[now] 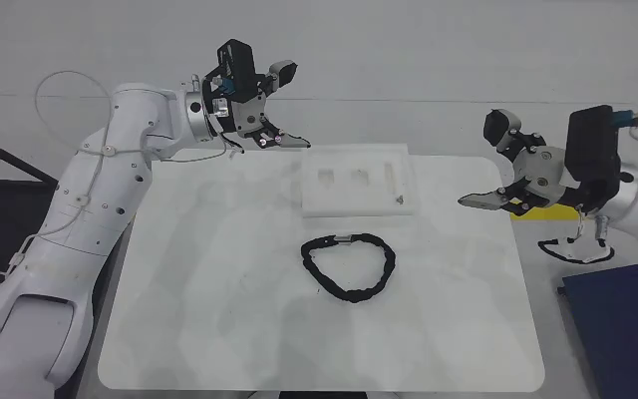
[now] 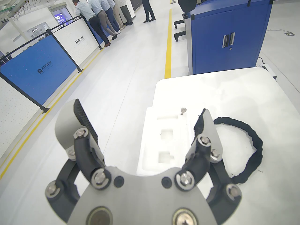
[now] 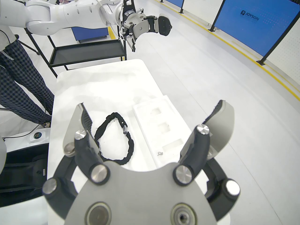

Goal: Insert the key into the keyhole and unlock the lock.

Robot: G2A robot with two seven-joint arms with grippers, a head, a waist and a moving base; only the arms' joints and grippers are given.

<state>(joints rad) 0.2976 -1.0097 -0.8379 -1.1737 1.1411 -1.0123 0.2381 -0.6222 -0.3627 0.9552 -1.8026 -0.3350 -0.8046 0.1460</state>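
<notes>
A: Left side?
B: Left gripper (image 1: 289, 107) hangs at the table's (image 1: 199, 299) far edge, fingers spread wide, empty.
A: Centre?
B: Lock (image 1: 344, 239) lies mid-table, key (image 1: 400, 199) on the foam tray (image 1: 354, 204).
A: Right?
B: Right gripper (image 1: 485, 162) at the right edge, wide apart, empty.

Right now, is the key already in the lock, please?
No, the key lies on the tray, apart from the lock.

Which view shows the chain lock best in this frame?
The top view: the whole lock lies as a closed loop on the table, metal barrel included, nothing covering it. The right wrist view shows it slantwise, one side behind the right gripper. The left wrist view shows part of the loop, the rest behind the left gripper.
</notes>
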